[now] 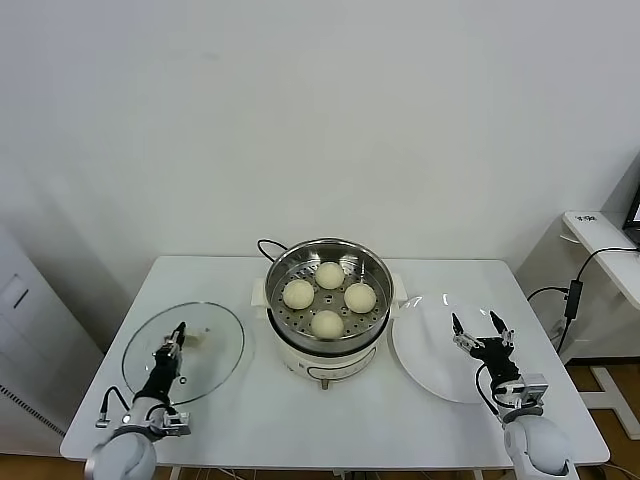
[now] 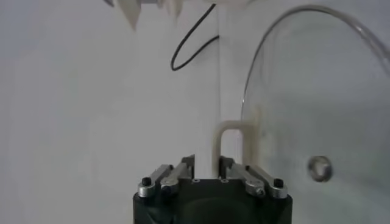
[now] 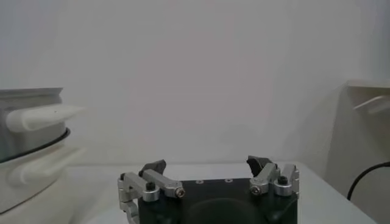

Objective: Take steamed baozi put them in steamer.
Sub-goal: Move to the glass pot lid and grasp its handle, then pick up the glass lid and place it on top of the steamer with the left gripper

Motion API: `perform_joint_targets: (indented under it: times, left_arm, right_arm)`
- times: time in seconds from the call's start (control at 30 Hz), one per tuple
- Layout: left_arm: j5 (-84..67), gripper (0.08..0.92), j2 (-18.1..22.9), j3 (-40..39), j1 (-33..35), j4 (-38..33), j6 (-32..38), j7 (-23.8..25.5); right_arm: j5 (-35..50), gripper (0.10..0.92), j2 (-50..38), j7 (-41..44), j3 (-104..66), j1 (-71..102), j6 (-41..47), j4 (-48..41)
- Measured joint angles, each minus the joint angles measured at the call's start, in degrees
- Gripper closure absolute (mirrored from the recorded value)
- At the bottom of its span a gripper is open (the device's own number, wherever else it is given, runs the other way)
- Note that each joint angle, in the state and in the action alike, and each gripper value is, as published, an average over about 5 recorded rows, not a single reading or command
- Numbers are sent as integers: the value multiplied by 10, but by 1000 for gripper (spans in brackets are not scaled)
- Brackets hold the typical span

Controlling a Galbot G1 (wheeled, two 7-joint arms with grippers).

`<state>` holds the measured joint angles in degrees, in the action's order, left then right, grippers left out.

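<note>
All four small, round, cream-white steamed baozi [image 1: 329, 297] sit on the perforated steel tray inside the round shiny steel steamer [image 1: 329, 306], spaced apart in a loose diamond so none presses on its neighbour, which would let steam reach each one. The steamer stands on its white electric base in the middle of the white desk [image 1: 420, 410], with its black cord [image 1: 268, 246] trailing off behind it. The flat white plate [image 1: 437, 347] just to the right of the steamer lies bare, so the loading looks finished, as far as one can judge. The right gripper [image 1: 480, 326] hovers over that plate with its jaws spread wide and holding nothing, a fitting posture for an arm with no bun left to fetch. On the left side of the desk the round glass lid [image 1: 190, 350] lies flat, clear of the pot's open mouth. The left gripper [image 1: 174, 343] is down at the lid, and in the left wrist view its jaws sit close on either side of the lid's cream loop handle [image 2: 225, 146], apparently clenched on it; that grip makes sense if covering the steamer is the next step, though that is only a guess.
</note>
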<state>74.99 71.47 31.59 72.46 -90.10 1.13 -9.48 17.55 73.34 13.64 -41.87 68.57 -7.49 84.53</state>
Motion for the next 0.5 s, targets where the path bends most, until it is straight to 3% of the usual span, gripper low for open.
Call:
perform_joint_targets:
  times: [0.5]
  left_arm:
    - [-74,889,-75,-11,-12,-106,-63,53]
  right_arm:
    - [4,203,-11,7,0,-4,4,6]
